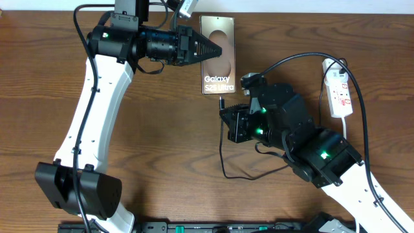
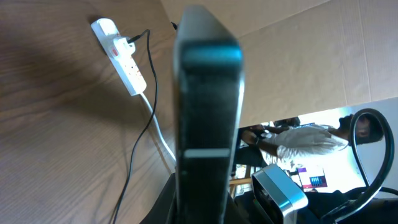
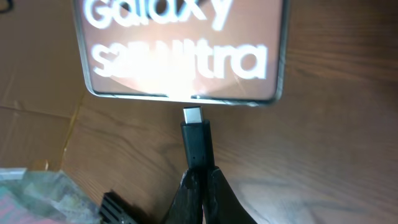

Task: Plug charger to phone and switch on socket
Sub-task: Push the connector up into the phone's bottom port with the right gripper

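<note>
Right gripper (image 3: 200, 175) is the closest thing in its wrist view, fingers clenched on the black connector end of the charger (image 3: 196, 140). Its silver tip points straight at the phone (image 3: 180, 56) and sits just short of the phone's bottom edge, with a thin gap between them, so it isn't plugged in.

From overhead, the phone (image 1: 217, 71) is over the wooden table (image 1: 162, 142) with the "Galaxy S25 Ultra" text facing up. The left gripper (image 1: 218, 48) comes in from the phone's left side, its tip over the phone's upper half. In the left wrist view the phone (image 2: 208, 112) shows up edge-on, dead centre and blurry, so that gripper looks clamped on the phone.

The right gripper (image 1: 224, 111) sits just below the phone's bottom edge. The charger (image 1: 222, 158) cable trails away from the phone and loops under the right arm.

The socket (image 1: 337, 90) lies flat, well apart from the phone and off to its right. The left wrist view shows the socket (image 2: 121, 59) with a black plug in 1 end and a white cord leaving the other. I can't tell its switch position.
</note>
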Robot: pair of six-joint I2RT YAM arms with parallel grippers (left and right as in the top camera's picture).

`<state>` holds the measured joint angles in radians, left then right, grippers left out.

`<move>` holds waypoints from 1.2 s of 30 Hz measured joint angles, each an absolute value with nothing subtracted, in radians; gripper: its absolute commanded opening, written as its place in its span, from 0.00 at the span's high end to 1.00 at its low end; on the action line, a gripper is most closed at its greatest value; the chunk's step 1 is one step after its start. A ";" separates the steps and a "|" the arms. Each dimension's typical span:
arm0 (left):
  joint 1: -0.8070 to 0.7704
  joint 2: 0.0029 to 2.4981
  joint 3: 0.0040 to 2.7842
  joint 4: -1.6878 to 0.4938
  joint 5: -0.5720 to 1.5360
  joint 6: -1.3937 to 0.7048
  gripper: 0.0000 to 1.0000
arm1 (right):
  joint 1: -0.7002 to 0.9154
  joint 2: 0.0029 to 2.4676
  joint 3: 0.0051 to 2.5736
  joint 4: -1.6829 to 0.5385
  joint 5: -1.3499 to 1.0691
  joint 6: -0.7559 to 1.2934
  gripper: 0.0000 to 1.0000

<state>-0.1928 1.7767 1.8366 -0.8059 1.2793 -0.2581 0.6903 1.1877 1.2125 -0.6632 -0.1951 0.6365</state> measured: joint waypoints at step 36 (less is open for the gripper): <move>-0.193 1.777 1.837 -0.804 1.281 -0.257 0.93 | 0.686 1.188 1.213 -0.647 -0.228 0.639 0.99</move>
